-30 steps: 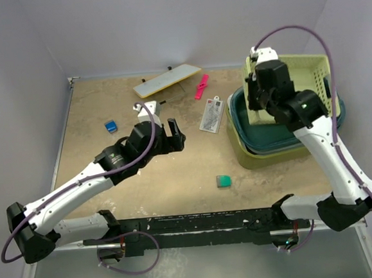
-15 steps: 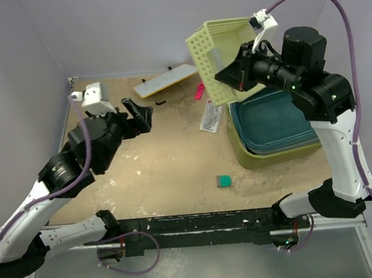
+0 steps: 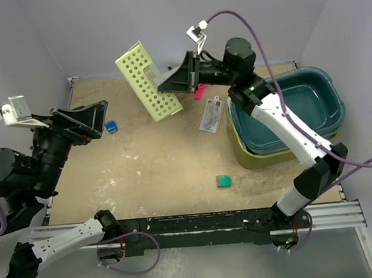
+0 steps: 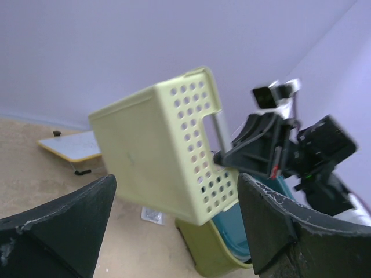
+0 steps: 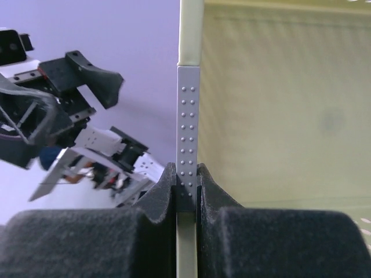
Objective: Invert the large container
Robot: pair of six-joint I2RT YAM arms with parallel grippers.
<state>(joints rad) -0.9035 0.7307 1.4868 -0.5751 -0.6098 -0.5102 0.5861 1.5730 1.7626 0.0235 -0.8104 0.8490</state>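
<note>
Right gripper (image 3: 166,84) is clamped on one wall of a pale yellow-green perforated basket (image 3: 144,78). It holds the basket in the air above the far middle of the tabletop (image 3: 162,166), tipped onto its side. In the right wrist view, the two dark padded fingers (image 5: 87,243) press together on the basket's thin edge, with a grey studded strip caught between them.

The left gripper (image 3: 91,119) is raised at the left side with its jaws wide apart and nothing between them. It faces the basket and is well apart from it. In the left wrist view the basket hangs in the open space between the two fingers.

The large container (image 3: 264,155), an olive-green tub, stands on the right side of the tabletop with its opening facing up. A dark teal tub (image 3: 287,115) is nested inside it. Neither gripper touches either tub.

Small things lie on the sandy surface:
- a blue block (image 3: 111,126) near the left gripper
- a pink piece (image 3: 200,89) and a white card (image 3: 211,116) beside the tubs
- a green block (image 3: 223,181) nearer the arm bases
</note>
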